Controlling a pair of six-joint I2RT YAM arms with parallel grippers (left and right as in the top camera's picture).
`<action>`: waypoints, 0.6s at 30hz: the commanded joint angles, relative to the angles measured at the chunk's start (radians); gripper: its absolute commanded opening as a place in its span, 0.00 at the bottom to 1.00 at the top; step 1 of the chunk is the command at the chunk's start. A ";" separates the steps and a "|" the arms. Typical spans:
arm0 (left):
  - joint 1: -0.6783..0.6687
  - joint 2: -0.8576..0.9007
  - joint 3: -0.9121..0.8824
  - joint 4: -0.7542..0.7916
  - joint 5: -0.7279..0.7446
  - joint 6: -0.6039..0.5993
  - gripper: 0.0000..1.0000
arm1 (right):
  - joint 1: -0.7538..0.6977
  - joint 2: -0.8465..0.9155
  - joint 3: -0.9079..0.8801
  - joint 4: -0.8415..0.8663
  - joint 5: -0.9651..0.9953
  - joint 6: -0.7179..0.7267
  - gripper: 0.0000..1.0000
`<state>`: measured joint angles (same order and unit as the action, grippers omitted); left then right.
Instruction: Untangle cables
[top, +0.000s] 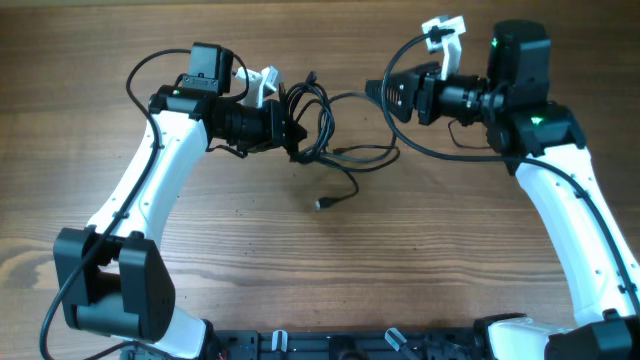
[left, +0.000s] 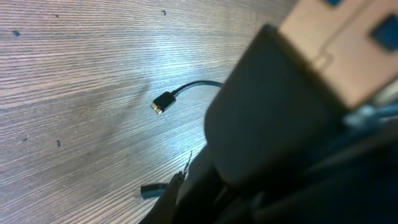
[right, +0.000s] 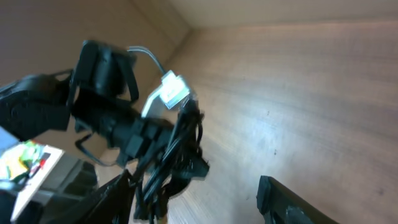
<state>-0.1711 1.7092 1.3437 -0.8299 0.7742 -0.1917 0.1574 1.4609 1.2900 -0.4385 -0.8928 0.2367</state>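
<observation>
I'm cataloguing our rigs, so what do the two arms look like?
Both the left arm and right arm have smooth white link shells, black joint housings and black fingers. A thick black cable loops along each, a small white bracket sits at each wrist, and green lights glow.

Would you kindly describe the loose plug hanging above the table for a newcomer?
Above the wooden table, find the black cable tangle at the left gripper. One cord trails from it toward the robot; its silver-tipped plug hangs alone above bare wood.
</observation>
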 joint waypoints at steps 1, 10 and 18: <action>-0.001 -0.006 0.002 0.011 -0.006 0.020 0.04 | 0.020 0.015 0.013 -0.111 -0.034 -0.114 0.67; -0.001 -0.006 0.002 0.038 -0.217 -0.055 0.04 | 0.035 0.021 0.013 -0.093 -0.061 -0.148 0.72; -0.002 -0.006 0.002 0.026 -0.194 -0.051 0.04 | 0.092 0.180 0.013 -0.085 -0.029 -0.154 0.54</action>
<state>-0.1711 1.7096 1.3437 -0.8059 0.5655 -0.2340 0.2428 1.6077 1.2922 -0.5308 -0.9226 0.0978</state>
